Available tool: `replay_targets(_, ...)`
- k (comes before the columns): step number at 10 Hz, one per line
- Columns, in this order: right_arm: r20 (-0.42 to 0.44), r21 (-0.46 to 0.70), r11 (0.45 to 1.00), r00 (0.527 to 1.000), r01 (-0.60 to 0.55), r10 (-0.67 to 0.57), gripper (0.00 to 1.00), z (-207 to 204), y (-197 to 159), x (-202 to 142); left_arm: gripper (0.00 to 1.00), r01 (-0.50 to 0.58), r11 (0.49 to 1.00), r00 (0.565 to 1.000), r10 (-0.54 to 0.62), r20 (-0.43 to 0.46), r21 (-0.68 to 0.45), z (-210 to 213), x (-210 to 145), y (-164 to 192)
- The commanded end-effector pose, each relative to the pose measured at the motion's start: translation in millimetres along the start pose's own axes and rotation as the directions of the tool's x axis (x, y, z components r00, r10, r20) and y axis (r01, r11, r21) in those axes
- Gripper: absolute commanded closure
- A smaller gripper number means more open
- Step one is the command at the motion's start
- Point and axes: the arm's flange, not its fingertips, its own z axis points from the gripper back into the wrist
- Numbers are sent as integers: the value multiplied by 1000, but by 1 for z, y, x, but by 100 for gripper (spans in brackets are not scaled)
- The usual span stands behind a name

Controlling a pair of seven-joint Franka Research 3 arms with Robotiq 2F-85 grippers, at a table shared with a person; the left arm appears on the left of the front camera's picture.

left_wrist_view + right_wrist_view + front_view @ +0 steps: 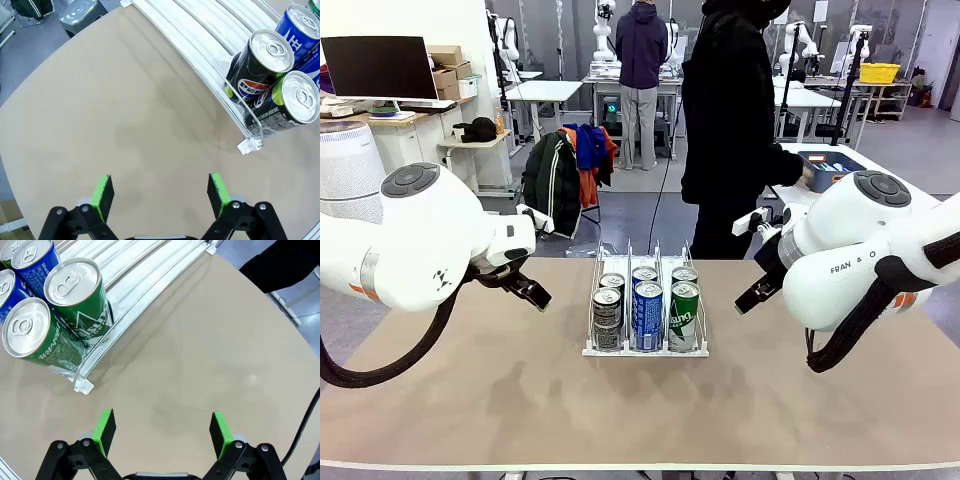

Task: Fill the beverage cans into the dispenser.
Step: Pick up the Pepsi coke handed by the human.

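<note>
- The dispenser stands at the middle of the table, a white base with thin upright dividers forming three lanes.
- Six beverage cans stand upright in it, two per lane, all at the end nearest the robot. The far stretch of each lane holds no can.
- Robot's left lane: two dark Pepsi cans. The left wrist view shows the round red, white and blue Pepsi logo and part of the word on the rear can. The small print on the front can is too fine to read.
- Middle lane: two blue cans with white lettering that cannot be read in full.
- Robot's right lane: two green cans with slanting white lettering, seen only in part in the right wrist view.
- Left gripper: above bare table to the left of the dispenser, near it and apart from it. The jaws are released wide and the green pads grasp nothing.
- Right gripper: above bare table to the right of the dispenser, likewise apart from it. The jaws are spread and empty.
- The right arm carries the letters "FRAN", with more lettering after it.
- A person in dark clothing stands at the far side of the table.
</note>
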Motion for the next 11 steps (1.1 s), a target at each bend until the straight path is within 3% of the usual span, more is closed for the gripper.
replay_targets(1, 0, 0, 1000, 1000, 0, 0, 0, 0, 0, 0, 0, 0, 1000, 1000, 0, 0, 0, 0, 0, 0)
replay_targets(11, 0, 0, 1000, 1000, 0, 0, 0, 0, 0, 0, 0, 0, 1000, 1000, 0, 0, 0, 0, 0, 0)
